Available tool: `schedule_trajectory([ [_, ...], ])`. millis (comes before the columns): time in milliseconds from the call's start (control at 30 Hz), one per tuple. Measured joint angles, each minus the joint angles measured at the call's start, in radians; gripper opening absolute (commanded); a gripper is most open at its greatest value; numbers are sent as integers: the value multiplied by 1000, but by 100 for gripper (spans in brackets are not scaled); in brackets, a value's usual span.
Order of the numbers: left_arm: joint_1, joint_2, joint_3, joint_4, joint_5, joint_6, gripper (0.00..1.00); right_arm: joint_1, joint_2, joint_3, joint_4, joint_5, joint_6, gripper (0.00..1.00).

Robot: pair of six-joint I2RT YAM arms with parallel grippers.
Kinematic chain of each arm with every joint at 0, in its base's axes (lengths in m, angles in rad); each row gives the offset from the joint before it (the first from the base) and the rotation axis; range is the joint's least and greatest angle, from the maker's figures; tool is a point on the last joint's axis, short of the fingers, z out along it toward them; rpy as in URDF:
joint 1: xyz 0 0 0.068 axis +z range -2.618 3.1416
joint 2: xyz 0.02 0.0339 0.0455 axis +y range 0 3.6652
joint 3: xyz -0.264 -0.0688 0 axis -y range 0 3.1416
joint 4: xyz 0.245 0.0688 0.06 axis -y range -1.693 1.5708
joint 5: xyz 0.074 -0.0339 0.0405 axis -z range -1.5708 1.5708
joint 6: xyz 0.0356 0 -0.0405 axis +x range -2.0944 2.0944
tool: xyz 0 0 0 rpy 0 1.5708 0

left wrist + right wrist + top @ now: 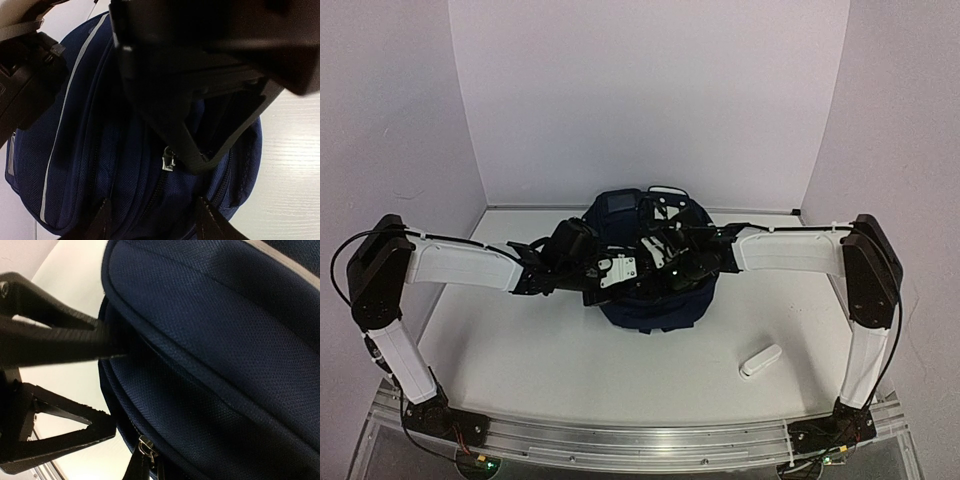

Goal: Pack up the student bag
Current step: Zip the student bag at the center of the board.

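The student bag (655,310), dark navy with a grey label, stands at mid-table. It fills the left wrist view (75,150) and the right wrist view (225,340). My left gripper (605,272) is open, its tips (153,206) spread over the bag's fabric, and one of its fingers (75,342) touches a seam fold. My right gripper (670,258) reaches in from the right. It is shut (150,470) on the black tab of the metal zipper pull (168,160), which also shows in the right wrist view (147,446). The bag's inside is hidden.
A small white oblong object (760,360) lies on the table to the bag's front right. The white walls enclose the table on three sides. The metal rail (640,440) with the arm bases runs along the near edge.
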Motion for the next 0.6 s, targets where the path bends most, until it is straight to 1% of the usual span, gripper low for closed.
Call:
schedule_trajectory([
  [233, -7, 47, 41, 25, -24, 18, 4, -13, 0, 0, -37, -4, -1, 0],
  [267, -8, 49, 44, 25, -30, 17, 1, -15, 0, 0, -37, -2, -2, 0],
  [600, -2, 48, 42, 28, -55, -1, 0, -60, -48, -14, -80, 7, -26, 0],
])
